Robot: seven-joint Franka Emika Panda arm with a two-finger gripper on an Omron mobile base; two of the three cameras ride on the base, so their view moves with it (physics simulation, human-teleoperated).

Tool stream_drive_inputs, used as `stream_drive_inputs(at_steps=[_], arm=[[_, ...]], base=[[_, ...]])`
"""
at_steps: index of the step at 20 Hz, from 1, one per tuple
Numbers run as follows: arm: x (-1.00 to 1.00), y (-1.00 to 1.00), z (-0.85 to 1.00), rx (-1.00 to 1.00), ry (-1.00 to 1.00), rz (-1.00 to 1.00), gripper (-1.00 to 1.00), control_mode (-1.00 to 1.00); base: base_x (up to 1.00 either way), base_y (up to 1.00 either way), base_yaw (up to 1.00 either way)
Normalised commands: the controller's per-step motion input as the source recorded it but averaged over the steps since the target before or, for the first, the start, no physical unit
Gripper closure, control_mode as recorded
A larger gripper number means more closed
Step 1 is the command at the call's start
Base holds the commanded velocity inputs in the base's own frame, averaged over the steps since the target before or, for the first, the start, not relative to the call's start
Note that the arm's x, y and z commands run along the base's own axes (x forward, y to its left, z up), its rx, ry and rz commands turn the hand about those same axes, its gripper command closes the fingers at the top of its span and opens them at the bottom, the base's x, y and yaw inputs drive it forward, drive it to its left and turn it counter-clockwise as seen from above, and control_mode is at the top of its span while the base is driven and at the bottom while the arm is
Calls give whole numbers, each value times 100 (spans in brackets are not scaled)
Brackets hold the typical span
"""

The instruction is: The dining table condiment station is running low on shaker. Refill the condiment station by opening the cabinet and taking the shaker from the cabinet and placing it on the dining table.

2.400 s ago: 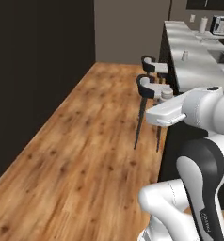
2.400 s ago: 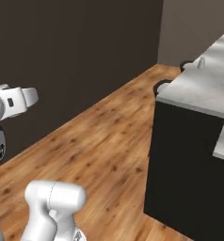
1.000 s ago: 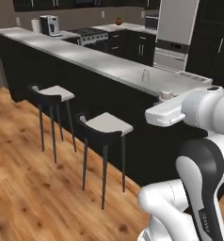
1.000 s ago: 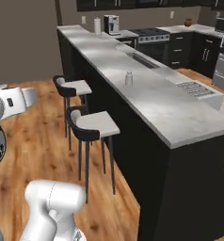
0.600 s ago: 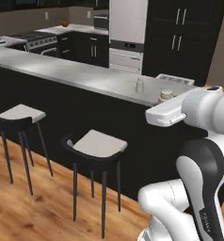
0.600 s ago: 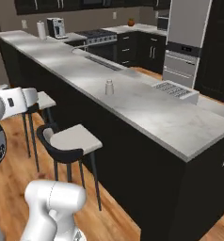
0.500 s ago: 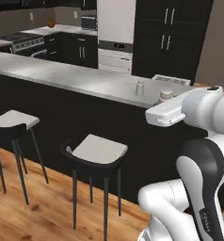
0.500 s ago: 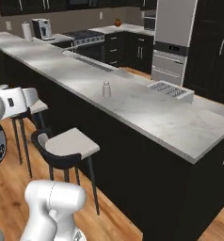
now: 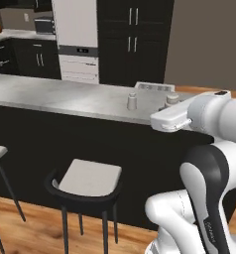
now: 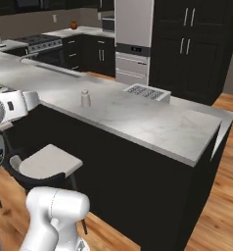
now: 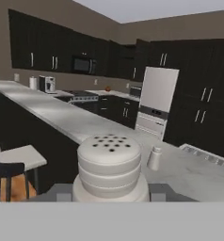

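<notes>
My gripper (image 11: 110,190) is shut on the shaker (image 11: 109,164), an off-white ribbed one whose holed cap sits upright between the two fingertips (image 11: 62,193). In the left base view the shaker's cap (image 9: 172,98) pokes up above the white hand, level with the near edge of the dining table (image 9: 65,96). The table's pale marble top (image 10: 152,122) on black sides stretches away across the kitchen (image 11: 71,120). Dark wall cabinets (image 11: 48,54) line the far wall; I cannot tell which one is the cabinet.
A second small pale shaker (image 9: 132,101) (image 10: 85,98) (image 11: 154,157) stands on the table near a white rack (image 10: 147,91). Bar stools (image 9: 88,178) (image 10: 42,164) stand against the table's near side. A steel oven column (image 10: 133,37) rises behind.
The whole picture has swung: the base turned and drove from the wooden floor to face the table, which now stands close. The shaker stays in the gripper, unchanged against the arm.
</notes>
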Motion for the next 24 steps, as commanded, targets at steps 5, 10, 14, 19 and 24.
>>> stream_drive_inputs(at_steps=[5, 10, 14, 19, 24], arm=[[42, -69, 0, 18, 0, 0, 100, -100], [72, -78, -12, 19, -4, 15, 100, -100], [63, -15, -31, 2, -1, 15, 100, -100], [46, -1, -25, -11, 0, 12, 100, -100], [33, -27, -21, -5, 0, 12, 100, -100]], base=[[7, -11, -1], [0, 0, 0], [0, 0, 0], [0, 0, 0], [0, 0, 0]])
